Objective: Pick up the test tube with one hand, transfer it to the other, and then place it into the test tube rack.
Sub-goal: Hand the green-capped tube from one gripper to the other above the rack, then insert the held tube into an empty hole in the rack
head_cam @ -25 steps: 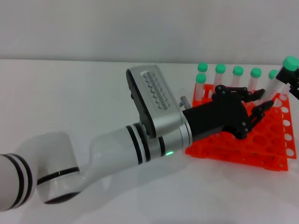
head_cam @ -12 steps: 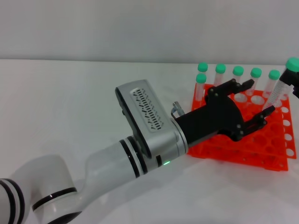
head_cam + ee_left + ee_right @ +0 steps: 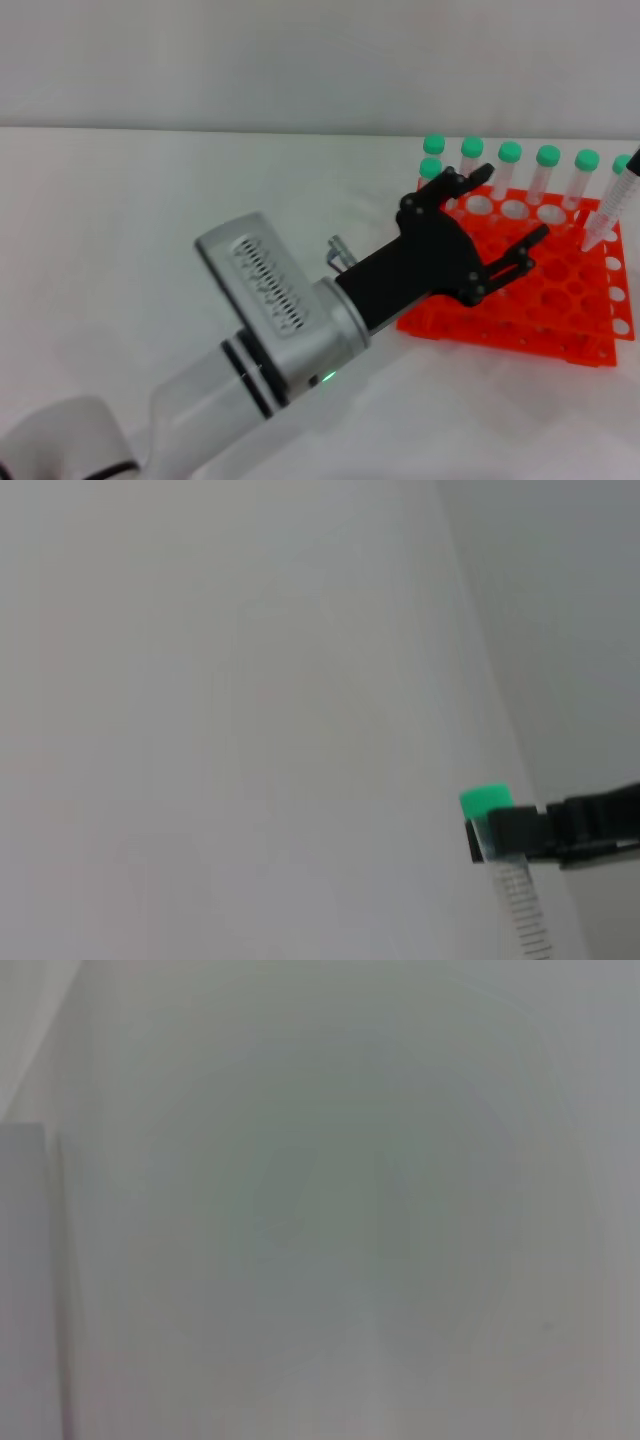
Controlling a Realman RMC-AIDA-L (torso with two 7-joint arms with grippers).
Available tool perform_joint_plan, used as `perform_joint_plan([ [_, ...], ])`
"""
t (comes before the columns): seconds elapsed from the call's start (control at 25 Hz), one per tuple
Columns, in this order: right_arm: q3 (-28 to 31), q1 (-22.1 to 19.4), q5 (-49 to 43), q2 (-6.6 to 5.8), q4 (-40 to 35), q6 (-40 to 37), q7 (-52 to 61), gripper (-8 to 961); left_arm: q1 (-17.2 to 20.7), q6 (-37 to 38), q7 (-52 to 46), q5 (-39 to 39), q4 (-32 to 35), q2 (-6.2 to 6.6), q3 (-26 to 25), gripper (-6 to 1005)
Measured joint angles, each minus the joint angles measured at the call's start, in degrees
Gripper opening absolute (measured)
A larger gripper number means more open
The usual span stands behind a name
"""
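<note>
The orange-red test tube rack (image 3: 560,305) stands at the right of the table. My left gripper (image 3: 503,213), black on a thick silver arm, is open and empty above the rack's left part. The test tube (image 3: 607,215) leans at the right edge, its tip at a hole on the rack's right side. Only a black sliver of my right gripper (image 3: 633,157) shows in the head view. In the left wrist view the right gripper (image 3: 505,837) is shut on the tube (image 3: 527,915) just below its green cap.
Several green-capped tubes (image 3: 509,170) stand in the rack's back row, with one more (image 3: 431,172) at the left corner. White table (image 3: 150,220) stretches left of the rack. The right wrist view shows only a blank pale surface.
My left arm has drawn back to the left and nearer, its gripper open. The tube has sunk lower at the right, and the right gripper has slipped almost out of the head view.
</note>
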Motion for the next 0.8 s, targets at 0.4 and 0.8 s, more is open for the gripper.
perform_joint_plan([
  [0.4, 0.2, 1.6, 2.4, 0.96, 3.8, -0.4, -4.2, 197, 8.5, 8.2, 2.4, -1.1, 0.9, 0.08, -1.8, 742],
  [0.8, 0.1, 5.3, 2.9, 1.27, 7.0, -2.0, -7.2, 197, 17.8, 20.0, 2.2, -15.3, -1.8, 0.50, -1.9, 741],
])
